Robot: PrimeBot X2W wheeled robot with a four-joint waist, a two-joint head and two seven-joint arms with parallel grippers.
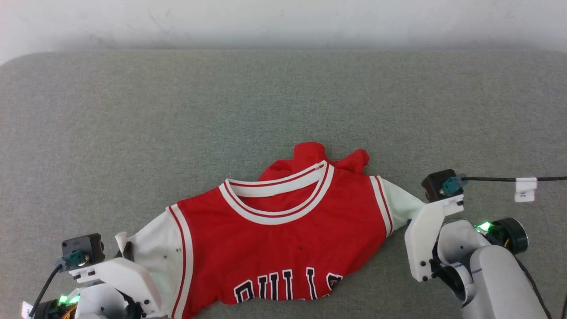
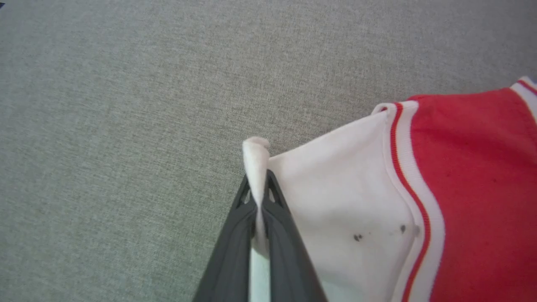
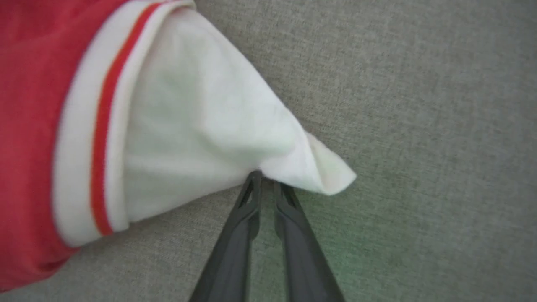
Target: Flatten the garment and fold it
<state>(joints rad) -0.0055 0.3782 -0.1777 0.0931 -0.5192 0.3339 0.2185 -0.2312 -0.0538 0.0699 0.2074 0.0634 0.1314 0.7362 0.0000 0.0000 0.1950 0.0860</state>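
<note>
Red cloth, the garment [image 1: 283,239], is seen in the head view at the middle of the grey fabric worktop's [image 1: 283,97] near edge, chest up, with a red lump bunched beyond the collar and the lettering creased. Flattening is therefore judged partly done, and no fold has been made. In the left wrist view the left gripper [image 2: 261,188] is clamped on the rim of a white sleeve [image 2: 335,201]. In the right wrist view the right gripper [image 3: 268,182] is drawn narrow at the tip of the other white sleeve [image 3: 201,126], and cloth is between its closing fingertips.
</note>
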